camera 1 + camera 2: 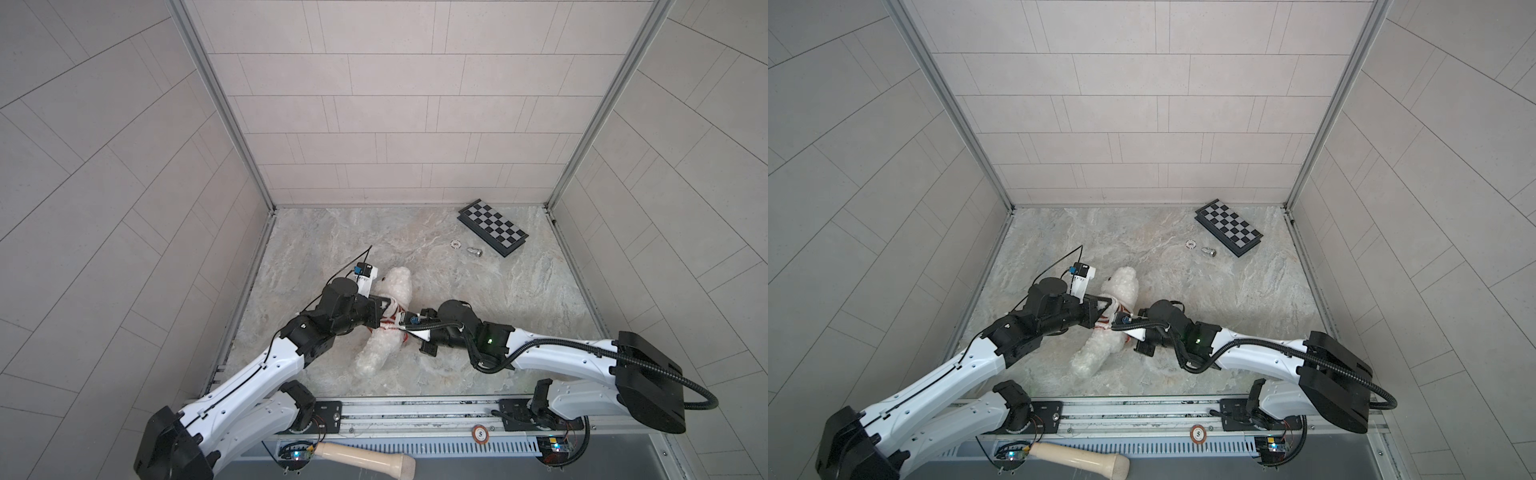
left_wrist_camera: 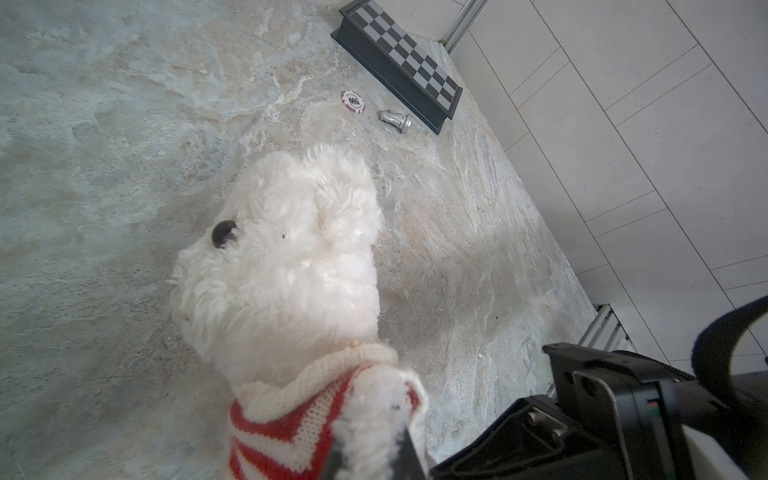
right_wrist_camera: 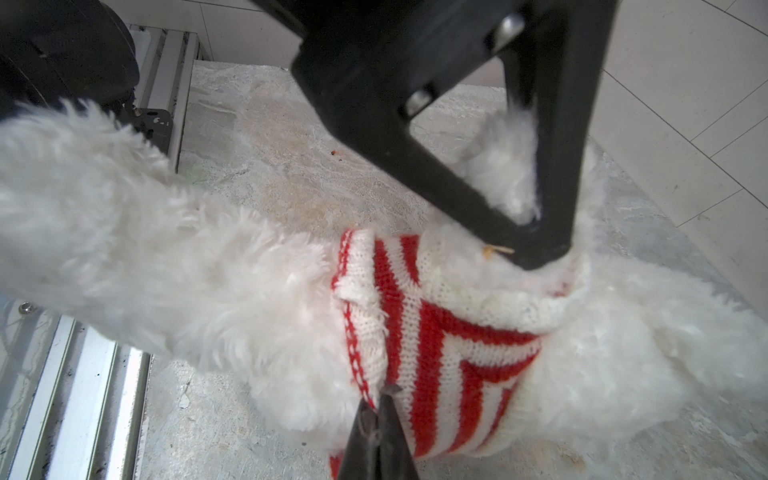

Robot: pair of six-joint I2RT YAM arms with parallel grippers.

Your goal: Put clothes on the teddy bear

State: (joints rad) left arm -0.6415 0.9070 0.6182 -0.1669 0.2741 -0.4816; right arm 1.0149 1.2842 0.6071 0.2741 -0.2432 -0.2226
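The fluffy white teddy bear lies on the marble floor with its head toward the back wall. A red-and-white striped knit garment sits around its chest. In the left wrist view my left gripper is shut on the bear's furry arm, which sticks out of a sleeve hole. In both top views it comes in from the bear's left. My right gripper is shut on the garment's lower hem at the bear's other side. Both arms hide the bear's middle in the top views.
A folded chessboard lies at the back right, with a poker chip and a fallen silver chess piece beside it. A wooden handle and another chip rest on the front rail. Tiled walls close in three sides.
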